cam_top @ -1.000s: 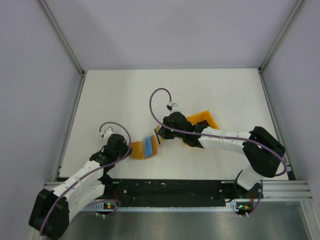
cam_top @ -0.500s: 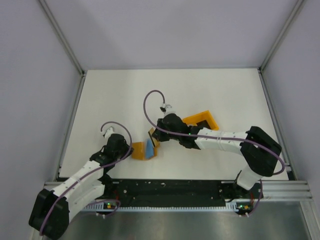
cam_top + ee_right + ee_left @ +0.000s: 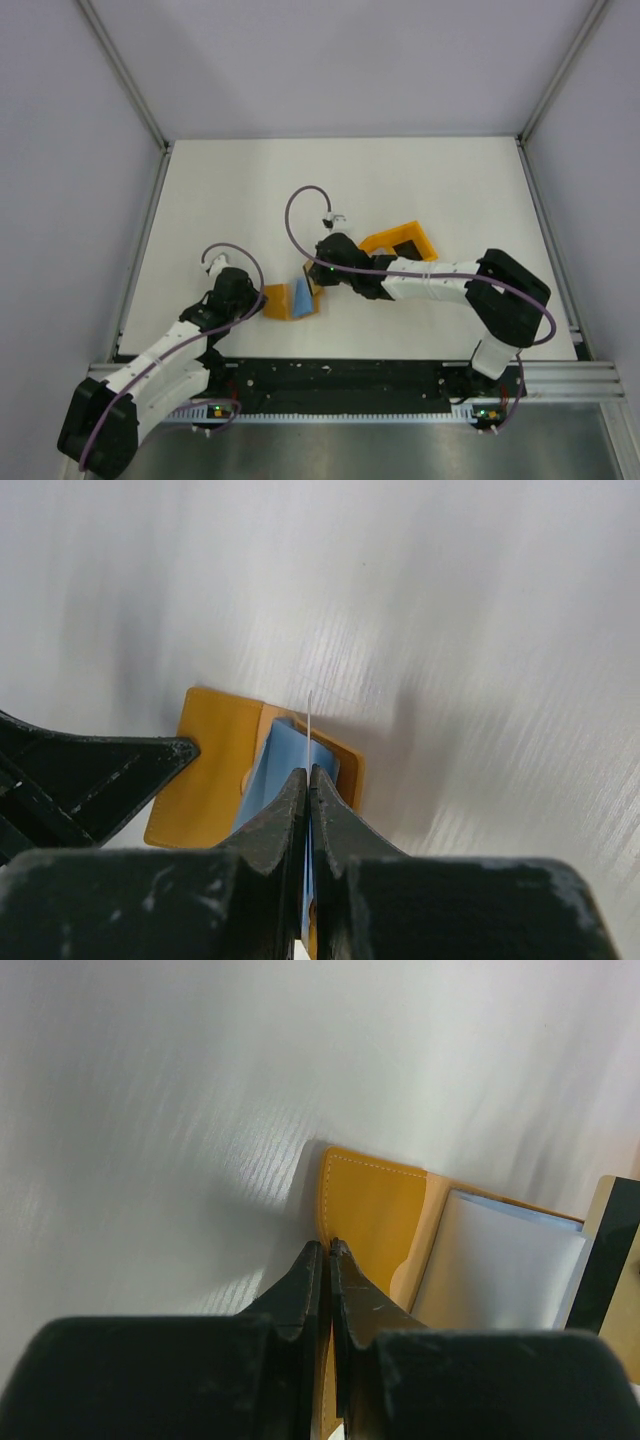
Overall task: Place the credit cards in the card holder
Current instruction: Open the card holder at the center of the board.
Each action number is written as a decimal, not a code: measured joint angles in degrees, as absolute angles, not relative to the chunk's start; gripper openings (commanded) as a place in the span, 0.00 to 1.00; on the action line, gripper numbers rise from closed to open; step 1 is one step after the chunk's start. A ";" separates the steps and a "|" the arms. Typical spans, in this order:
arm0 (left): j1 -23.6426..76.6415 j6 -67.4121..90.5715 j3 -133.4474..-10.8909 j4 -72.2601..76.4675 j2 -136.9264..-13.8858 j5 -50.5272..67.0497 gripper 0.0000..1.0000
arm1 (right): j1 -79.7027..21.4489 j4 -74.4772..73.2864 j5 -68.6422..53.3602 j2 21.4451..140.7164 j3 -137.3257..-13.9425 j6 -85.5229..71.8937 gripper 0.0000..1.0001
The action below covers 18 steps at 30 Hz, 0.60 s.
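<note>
The orange card holder (image 3: pixel 275 301) lies open on the table near the front. A light blue card (image 3: pixel 301 296) lies on its paler inside. My left gripper (image 3: pixel 256 300) is shut on the holder's left edge, as the left wrist view (image 3: pixel 328 1248) shows, with the orange flap (image 3: pixel 368 1205) and blue card (image 3: pixel 500 1270) just ahead. My right gripper (image 3: pixel 313 281) is shut on a thin silvery card (image 3: pixel 310 718) seen edge-on. In the right wrist view the gripper (image 3: pixel 309 772) holds it upright over the blue card (image 3: pixel 278 768) and the holder (image 3: pixel 212 770).
A second orange piece with a dark inside (image 3: pixel 400 240) lies behind the right forearm. The left gripper's black finger (image 3: pixel 90 770) shows at the left of the right wrist view. White walls and metal rails enclose the table; the arm bases sit along the front edge.
My right gripper has moved left and slightly nearer with the thin card, from beside the holder's right edge to over it. The left gripper and holder have stayed put.
</note>
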<state>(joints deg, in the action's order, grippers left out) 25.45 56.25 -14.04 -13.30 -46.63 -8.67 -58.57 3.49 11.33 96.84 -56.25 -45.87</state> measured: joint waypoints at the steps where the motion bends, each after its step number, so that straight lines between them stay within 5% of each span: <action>1: 25.47 56.27 -14.04 -13.32 -46.63 -8.69 0.00 | -58.57 3.46 11.60 96.84 -56.16 -46.11 0.00; 18: 25.56 57.01 -14.04 -13.34 -46.63 -9.61 0.00 | -58.57 3.66 13.69 95.74 -52.10 -48.66 0.00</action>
<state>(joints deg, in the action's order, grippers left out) 25.56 57.01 -14.04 -13.34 -46.63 -9.61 -58.57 3.66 13.69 95.74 -52.10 -48.66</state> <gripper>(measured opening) 0.065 0.005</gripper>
